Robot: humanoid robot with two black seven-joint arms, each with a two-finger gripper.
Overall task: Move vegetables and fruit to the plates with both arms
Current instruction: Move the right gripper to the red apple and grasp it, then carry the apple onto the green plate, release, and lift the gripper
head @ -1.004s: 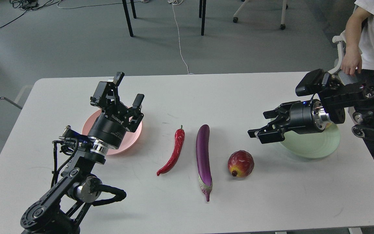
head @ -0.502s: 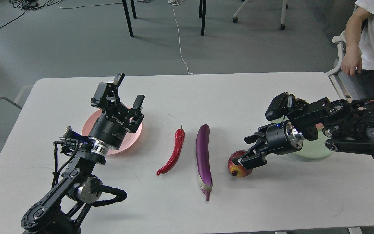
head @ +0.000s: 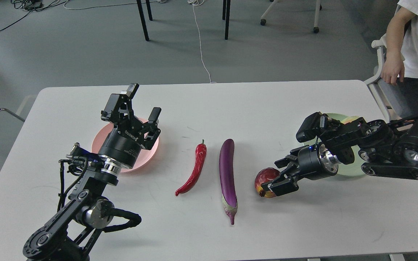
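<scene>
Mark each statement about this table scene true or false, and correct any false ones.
1. The red chili pepper lies on the white table beside the purple eggplant. True.
2. The left gripper holds the chili. False: it is open and empty above the pink plate.
3. The right gripper is at the pomegranate. True.
4. The pomegranate sits on the green plate. False: it rests on the table.
5. The eggplant lies on the pink plate. False: it lies on the table.
</scene>
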